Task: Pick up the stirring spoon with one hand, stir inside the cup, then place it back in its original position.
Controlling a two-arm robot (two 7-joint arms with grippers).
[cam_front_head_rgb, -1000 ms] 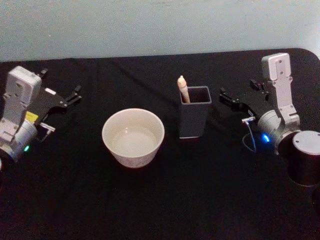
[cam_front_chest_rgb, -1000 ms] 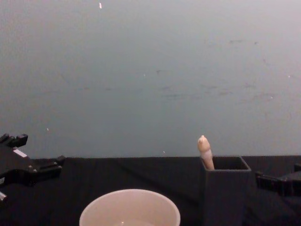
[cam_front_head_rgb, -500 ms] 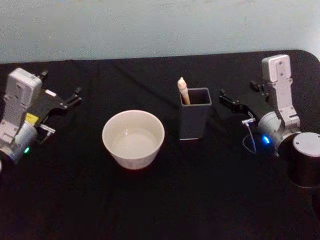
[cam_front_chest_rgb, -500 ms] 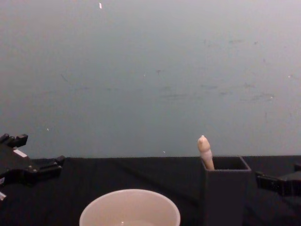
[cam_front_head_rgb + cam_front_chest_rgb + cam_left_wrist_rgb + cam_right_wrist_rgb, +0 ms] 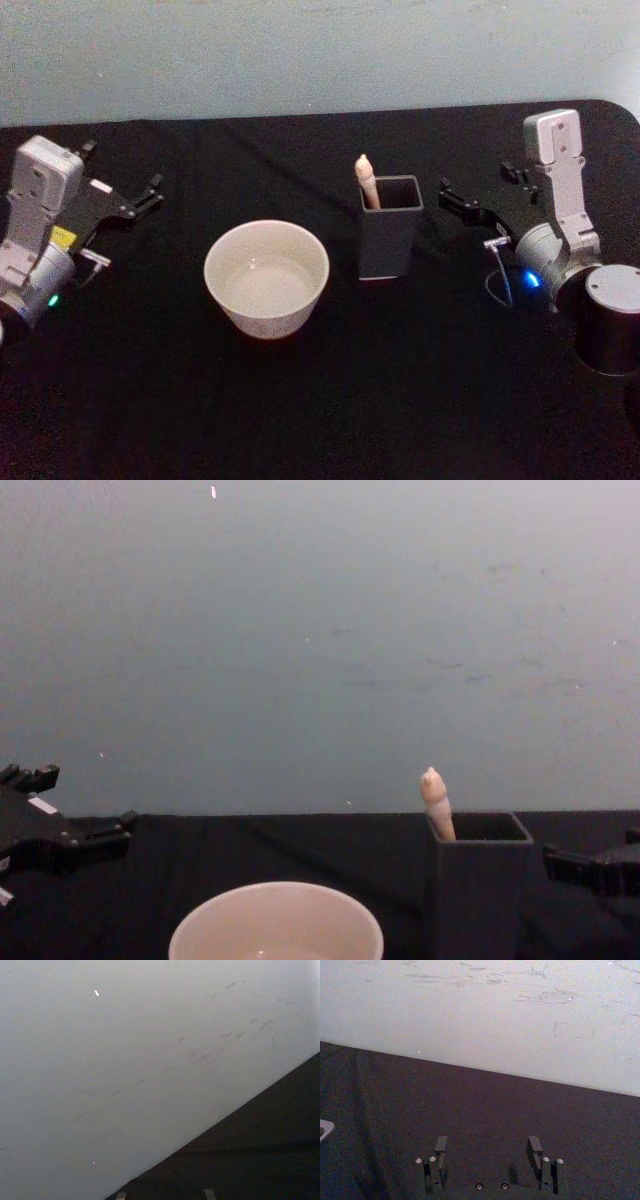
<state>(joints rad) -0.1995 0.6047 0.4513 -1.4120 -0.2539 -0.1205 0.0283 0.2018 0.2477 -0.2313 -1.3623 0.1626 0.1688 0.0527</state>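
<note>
Nothing has moved in the past second: the stirring spoon stands handle-up in the dark holder beside the cup, within reach. The right gripper, fingers spread wide, waits just beside the holder; the left gripper, also apart, idles well off.

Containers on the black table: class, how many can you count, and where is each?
2. A cream cup stands left of centre; a dark grey holder stands to its right, with the spoon inside.

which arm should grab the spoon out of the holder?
Right, probably. The right gripper, open, sits just beside the dark grey square holder holding the cream-handled stirring spoon; the left gripper is beyond the cream-white round cup.
</note>
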